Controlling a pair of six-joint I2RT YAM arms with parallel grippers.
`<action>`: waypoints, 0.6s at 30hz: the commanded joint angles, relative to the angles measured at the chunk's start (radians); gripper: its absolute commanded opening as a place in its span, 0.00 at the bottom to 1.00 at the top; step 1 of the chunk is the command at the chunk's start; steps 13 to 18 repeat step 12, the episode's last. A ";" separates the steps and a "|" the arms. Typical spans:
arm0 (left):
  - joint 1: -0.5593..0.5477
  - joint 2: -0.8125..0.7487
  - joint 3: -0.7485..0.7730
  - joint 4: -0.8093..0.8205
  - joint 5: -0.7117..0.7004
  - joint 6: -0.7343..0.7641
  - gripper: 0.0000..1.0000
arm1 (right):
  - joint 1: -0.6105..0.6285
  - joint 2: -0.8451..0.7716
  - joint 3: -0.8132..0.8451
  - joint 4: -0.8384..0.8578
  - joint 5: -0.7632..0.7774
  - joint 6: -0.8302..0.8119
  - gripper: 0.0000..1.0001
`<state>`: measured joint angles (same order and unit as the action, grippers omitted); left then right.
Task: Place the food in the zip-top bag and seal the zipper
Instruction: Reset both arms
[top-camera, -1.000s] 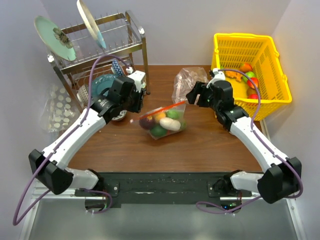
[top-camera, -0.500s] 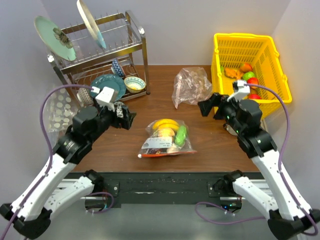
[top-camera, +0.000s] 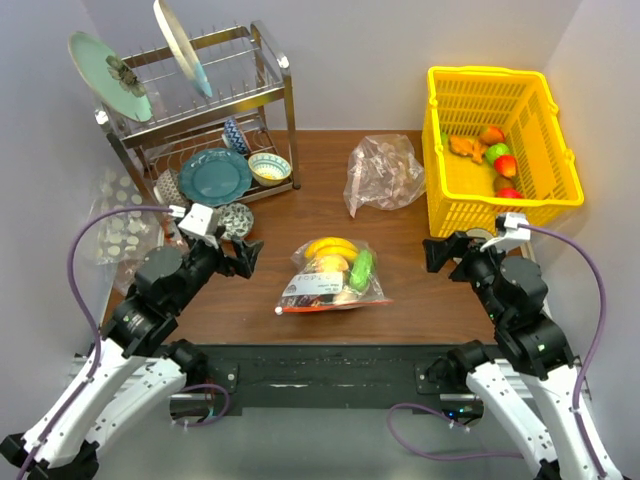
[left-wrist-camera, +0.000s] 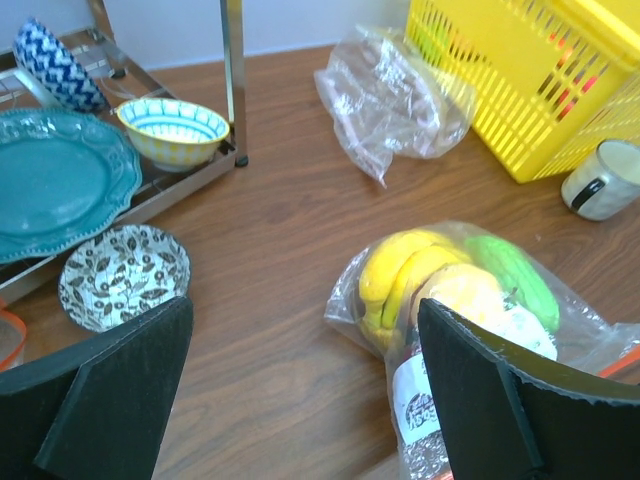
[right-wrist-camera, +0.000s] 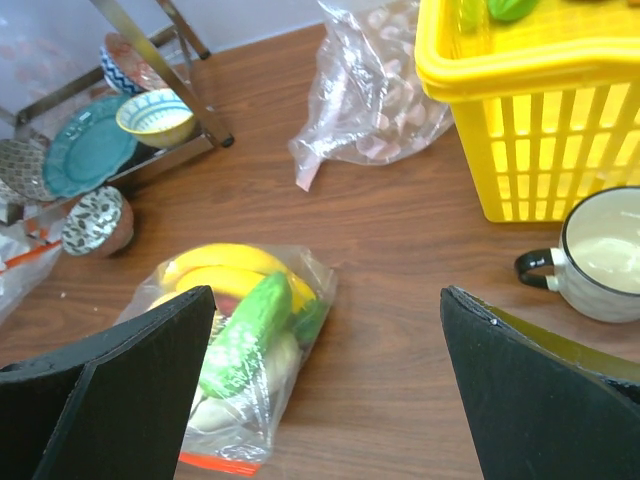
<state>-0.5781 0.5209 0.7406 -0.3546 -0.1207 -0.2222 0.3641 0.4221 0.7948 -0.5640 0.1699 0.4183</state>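
Looking over the whole table, I can't find a single word, brand or number that I can actually read. The only thing that looks printed is a rectangular white label (left-wrist-camera: 416, 392) showing at the clear plastic of the zip-top bag (left-wrist-camera: 598, 338). Its dark marks are too small and blurred to make out from any view, and I can't tell whether it sits on the bag itself or on something inside it.
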 joint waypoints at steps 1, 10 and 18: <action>0.004 0.050 0.031 0.025 -0.016 0.009 0.98 | -0.002 0.010 -0.009 0.003 0.040 -0.012 0.99; 0.004 0.018 0.013 0.039 -0.039 0.014 0.98 | -0.002 0.029 -0.009 0.004 0.013 0.011 0.99; 0.004 0.018 0.014 0.036 -0.043 0.014 0.98 | -0.004 0.021 -0.009 0.007 0.008 0.007 0.99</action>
